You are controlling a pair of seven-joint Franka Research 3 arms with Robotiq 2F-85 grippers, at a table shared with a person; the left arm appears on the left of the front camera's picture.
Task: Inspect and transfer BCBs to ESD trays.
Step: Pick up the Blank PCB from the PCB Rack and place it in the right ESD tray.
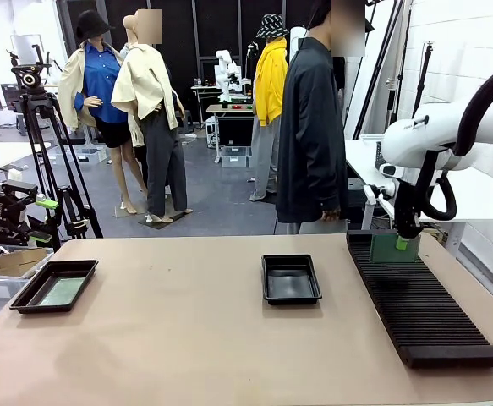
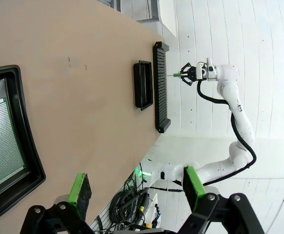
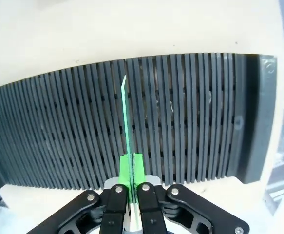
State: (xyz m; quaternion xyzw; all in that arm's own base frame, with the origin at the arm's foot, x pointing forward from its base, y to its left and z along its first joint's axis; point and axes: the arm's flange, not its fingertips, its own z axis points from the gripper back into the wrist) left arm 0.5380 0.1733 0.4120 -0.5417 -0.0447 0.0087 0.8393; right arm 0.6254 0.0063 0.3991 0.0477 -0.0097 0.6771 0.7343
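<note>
while the left fingers [image 2: 78, 189] gape wide, the right fingers [image 3: 138, 166] pinch a bcb [image 3: 126, 122] at the rack [image 3: 195, 122]

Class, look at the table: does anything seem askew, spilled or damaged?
Nothing stands out. The left tray and the middle tray sit flat, and a board lies flat in the left one. The right gripper holds a second board upright on edge, in line with the slots of the rack.

Glossy blk plastic trays [image 1: 292, 300]; matt ribbed blk rack [image 1: 415, 300]; smooth matt tabletop [image 1: 178, 338].
</note>
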